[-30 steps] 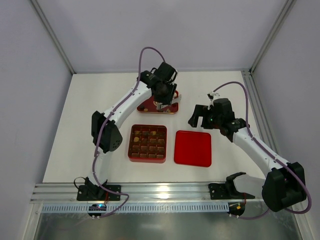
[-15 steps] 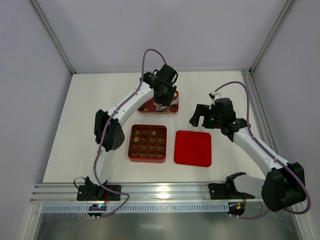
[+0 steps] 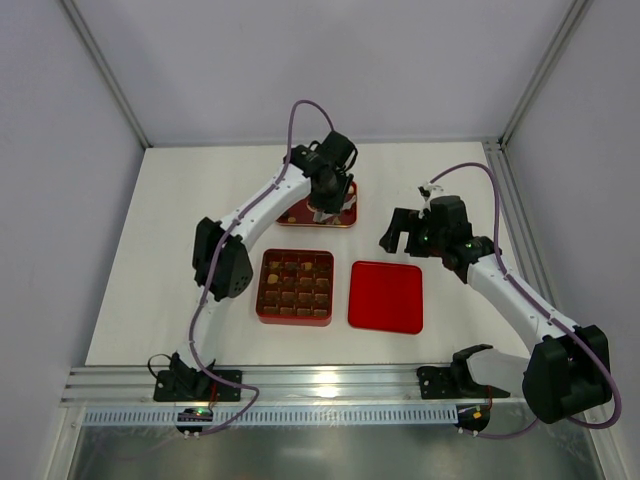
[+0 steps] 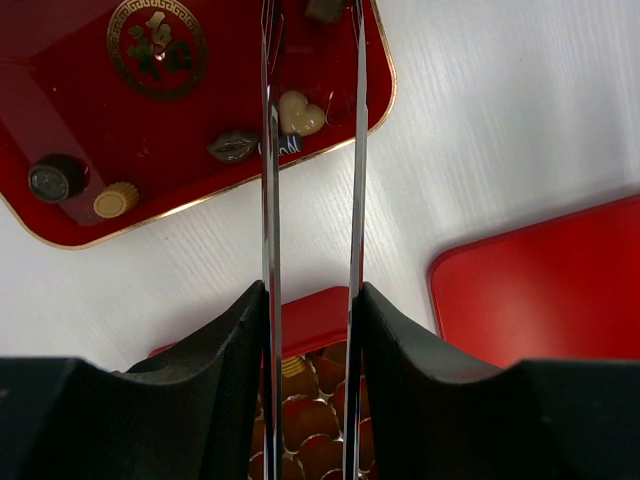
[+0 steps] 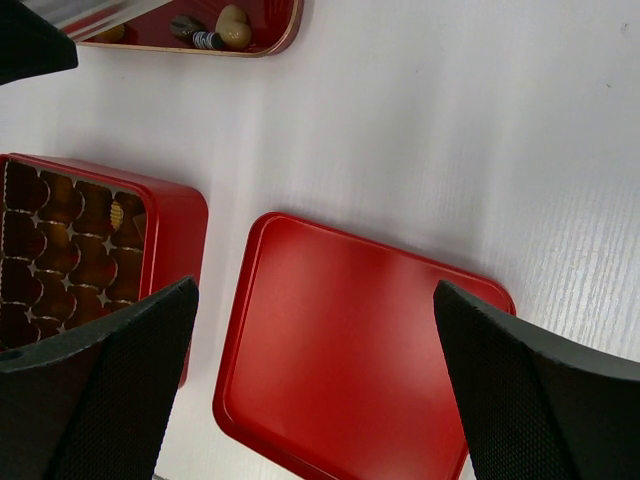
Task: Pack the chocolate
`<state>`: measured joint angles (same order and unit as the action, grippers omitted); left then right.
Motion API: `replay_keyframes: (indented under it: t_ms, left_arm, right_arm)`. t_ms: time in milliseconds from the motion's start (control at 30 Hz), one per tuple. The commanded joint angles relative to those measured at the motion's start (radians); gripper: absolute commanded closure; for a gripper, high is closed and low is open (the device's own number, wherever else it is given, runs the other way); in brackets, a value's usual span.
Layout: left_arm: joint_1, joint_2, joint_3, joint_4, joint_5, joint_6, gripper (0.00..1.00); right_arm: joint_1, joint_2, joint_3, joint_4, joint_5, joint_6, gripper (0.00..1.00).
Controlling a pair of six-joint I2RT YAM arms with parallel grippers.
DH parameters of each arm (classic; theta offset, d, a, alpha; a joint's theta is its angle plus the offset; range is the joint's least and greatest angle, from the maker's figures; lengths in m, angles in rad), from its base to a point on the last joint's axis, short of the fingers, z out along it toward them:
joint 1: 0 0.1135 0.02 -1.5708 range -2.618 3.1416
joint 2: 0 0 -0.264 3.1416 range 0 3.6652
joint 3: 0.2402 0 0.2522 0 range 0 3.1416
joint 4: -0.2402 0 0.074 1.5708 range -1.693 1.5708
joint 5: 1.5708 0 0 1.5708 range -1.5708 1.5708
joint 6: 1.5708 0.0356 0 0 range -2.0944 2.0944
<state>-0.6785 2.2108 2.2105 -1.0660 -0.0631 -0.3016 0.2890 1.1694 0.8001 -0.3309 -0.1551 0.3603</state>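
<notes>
Left wrist view: my left pincer point(image 4: 311, 40) hangs released, blades parted, over the red tray point(image 4: 90, 120) at 11 o'clock that carries loose chocolate point(image 4: 300, 112), with more in the box point(image 4: 310, 318) at 6 o'clock and the lid point(image 4: 560, 290) at 4 o'clock, above which my right pincer point(image 5: 315, 290) gapes wide.

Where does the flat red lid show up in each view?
Top external: the lid lies right of centre, beside the compartment box.
Left wrist: lid at the right edge.
Right wrist: lid at centre bottom.
Shared landmark: the compartment box, left of the lid in every view.
</notes>
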Motion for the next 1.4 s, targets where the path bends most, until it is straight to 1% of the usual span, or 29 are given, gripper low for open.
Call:
replay_keyframes:
  t_ms: [0, 367, 667, 833, 933, 1133, 1367]
  left_arm:
    - [0.002, 0.013, 0.051, 0.012, -0.004, 0.022, 0.6]
    - [0.002, 0.046, 0.077, 0.0, -0.004, 0.021, 0.6]
    - [-0.003, 0.04, 0.1, -0.022, -0.015, 0.018, 0.72]
    - [-0.003, 0.023, 0.107, -0.026, -0.035, 0.025, 0.74]
    - [-0.004, 0.012, 0.138, -0.048, -0.05, 0.027, 0.75]
    - [-0.004, -0.049, 0.153, -0.074, -0.06, 0.016, 0.75]
    - [-0.004, -0.174, 0.054, -0.081, -0.057, -0.013, 0.75]
  right_arm:
    - [-0.007, -0.025, -0.002, 0.013, -0.003, -0.015, 0.0]
    - [-0.014, -0.024, -0.013, 0.02, -0.009, -0.015, 0.0]
    - [-0.019, -0.019, -0.016, 0.024, -0.012, -0.015, 0.0]
    - [-0.019, -0.017, -0.015, 0.026, -0.015, -0.012, 0.0]
    - [-0.021, -0.014, -0.013, 0.03, -0.017, -0.011, 0.0]
    - [-0.019, -0.013, -0.013, 0.033, -0.021, -0.006, 0.0]
    - [-0.02, -0.011, -0.013, 0.039, -0.027, -0.001, 0.0]
